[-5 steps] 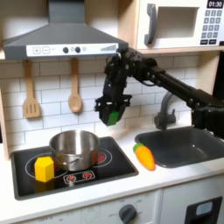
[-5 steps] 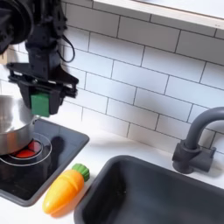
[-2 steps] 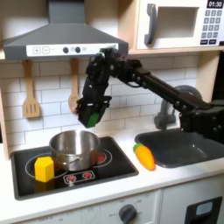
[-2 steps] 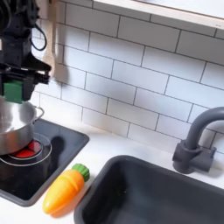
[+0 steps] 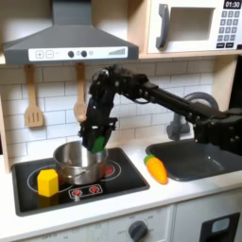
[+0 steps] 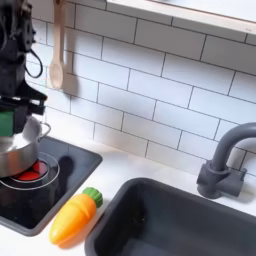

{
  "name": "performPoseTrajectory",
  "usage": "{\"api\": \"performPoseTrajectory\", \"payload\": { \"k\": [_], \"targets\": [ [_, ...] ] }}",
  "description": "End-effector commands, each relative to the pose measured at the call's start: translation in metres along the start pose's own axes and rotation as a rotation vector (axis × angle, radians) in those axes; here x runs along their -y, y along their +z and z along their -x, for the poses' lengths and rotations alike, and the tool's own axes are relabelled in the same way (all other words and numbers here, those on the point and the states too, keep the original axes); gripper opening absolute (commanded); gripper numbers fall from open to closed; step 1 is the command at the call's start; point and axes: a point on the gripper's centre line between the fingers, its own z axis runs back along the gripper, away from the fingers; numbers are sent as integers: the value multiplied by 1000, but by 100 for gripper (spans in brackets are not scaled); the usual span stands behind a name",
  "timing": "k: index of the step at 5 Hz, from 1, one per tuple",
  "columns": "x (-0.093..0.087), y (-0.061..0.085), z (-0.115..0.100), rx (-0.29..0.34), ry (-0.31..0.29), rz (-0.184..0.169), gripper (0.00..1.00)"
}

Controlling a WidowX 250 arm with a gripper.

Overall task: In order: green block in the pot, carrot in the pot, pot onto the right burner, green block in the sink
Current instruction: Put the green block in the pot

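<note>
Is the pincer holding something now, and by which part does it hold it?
Yes. The pincer holds the green block between its fingers, gripped by two opposite sides, just above the pot.

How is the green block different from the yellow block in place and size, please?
The green block is held in the gripper above the pot; the yellow block rests on the cooktop beside the pot. The green block looks smaller than the yellow block. Both are plain toy blocks.
</note>
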Motion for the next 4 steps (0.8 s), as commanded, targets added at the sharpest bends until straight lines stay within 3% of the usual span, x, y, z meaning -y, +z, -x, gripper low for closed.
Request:
{"api": "performPoseTrajectory", "payload": {
  "k": [1, 2, 3, 4],
  "targets": [
    [-4, -7, 8, -18, -1, -7, 0],
    [-14, -4, 7, -5, 15, -17, 40],
    [-18, -4, 9, -6, 12, -26, 100],
    [-21, -5, 15, -17, 8, -21, 100]
  ]
}}
